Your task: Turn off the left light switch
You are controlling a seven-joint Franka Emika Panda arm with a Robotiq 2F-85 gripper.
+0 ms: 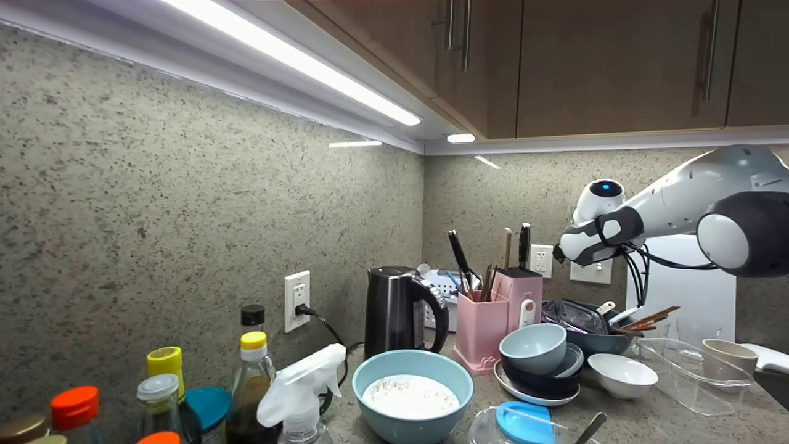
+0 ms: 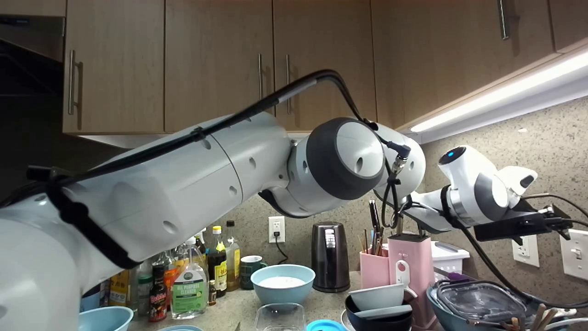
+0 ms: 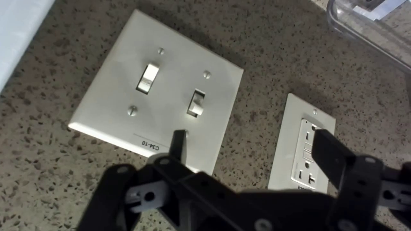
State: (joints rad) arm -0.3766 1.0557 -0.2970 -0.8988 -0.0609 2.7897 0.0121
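Note:
The white switch plate (image 3: 112,93) with two toggles is on the speckled wall in the wrist view, its label upside down. The toggle nearer the outlet (image 3: 196,104) tips toward the label edge. The farther toggle (image 3: 147,78) tips away from it. The plate also shows in both exterior views, partly behind the arm in an exterior view (image 1: 601,273) and at the right edge in an exterior view (image 2: 575,264). My gripper (image 3: 250,133) is open and empty. One finger overlaps the plate's label edge; the other overlaps the outlet. Contact with the wall cannot be told.
A white outlet plate (image 3: 282,154) is beside the switch plate. A white board (image 1: 681,290) leans near it. Below are a bowl with dishes (image 2: 477,299), a pink knife block (image 2: 411,266), stacked bowls (image 1: 533,348) and a kettle (image 1: 391,311). Cabinets (image 1: 622,68) hang above.

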